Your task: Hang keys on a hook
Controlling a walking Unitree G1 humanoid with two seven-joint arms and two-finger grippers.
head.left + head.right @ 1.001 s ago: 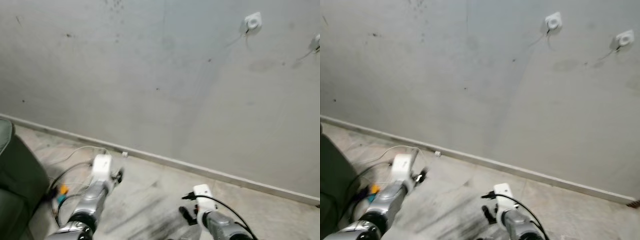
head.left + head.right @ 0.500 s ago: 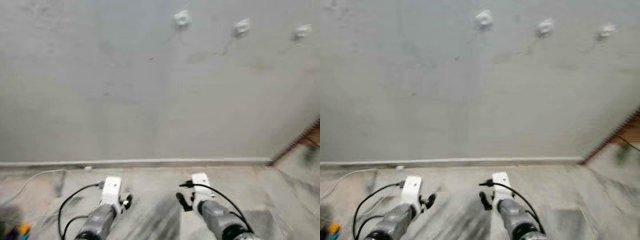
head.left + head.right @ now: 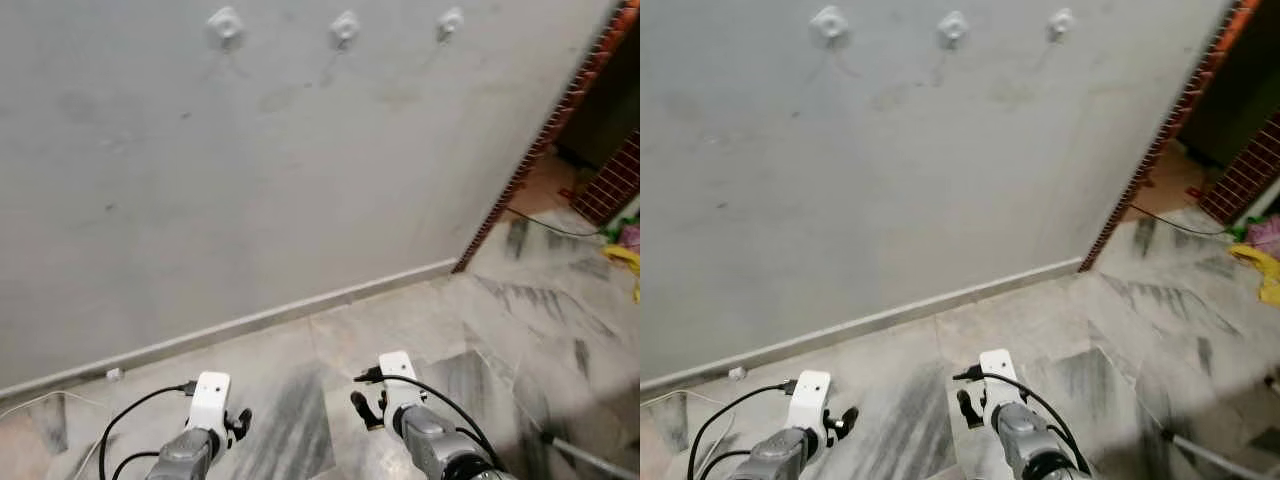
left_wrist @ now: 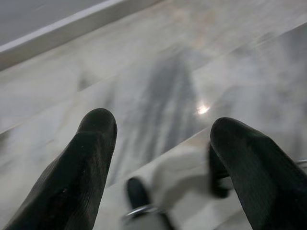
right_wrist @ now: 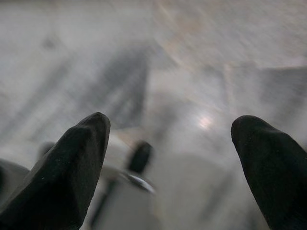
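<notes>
Left eye view puts three white hooks in a row running left to right, high on the far grey wall, each standing out from it toward the robot, while both arms hang low over the marble floor. The left end effector and the right end effector each have their fingers spread apart with nothing between them, and I can make out no keys anywhere. I judge this the searching step; next the keys must be found and picked up.
</notes>
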